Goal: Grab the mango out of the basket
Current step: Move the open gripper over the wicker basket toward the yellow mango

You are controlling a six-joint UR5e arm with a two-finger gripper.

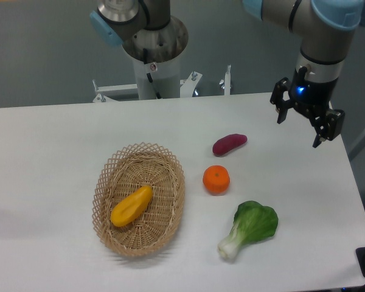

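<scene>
— Camera view, fixed, looking down across a white tabletop [61, 158]. Where is the mango?

— Lying in the basket [170, 210], left of centre and toward the near edge. Mango [131, 206] resting on the woven floor, roughly in the middle, not touching the lattice rim.

— And the gripper?

— Gripper [302, 126] up at the far right, hanging above the tabletop's back corner. Fingers spread apart, nothing between them. Well apart from the basket.

— So which way to travel?

— Down and to the left in the picture, a long diagonal crossing over the other items. Judged from this single view only; height above the tabletop hard to tell.

— Long axis of the mango?

— Slanted: upper end toward the right and far side, lower end toward the left and near side. Closing across the narrow width probably means turning the fingers square to that slant.

— Appearance?

— Smooth, yellow-orange skin, elongated, blunt and fuller at the lower left, narrowing toward the upper right. Slight sheen. Likely a little slippery, so a centred hold seems wise.

— Anything nearby to confuse?

— Round orange [216, 179] just right of the basket, purple sweet potato [229, 144] beyond it, leafy bok choy [250, 227] near the front. All outside the basket; only the mango inside.

— Progress?

— Reach apparently not yet begun.
</scene>
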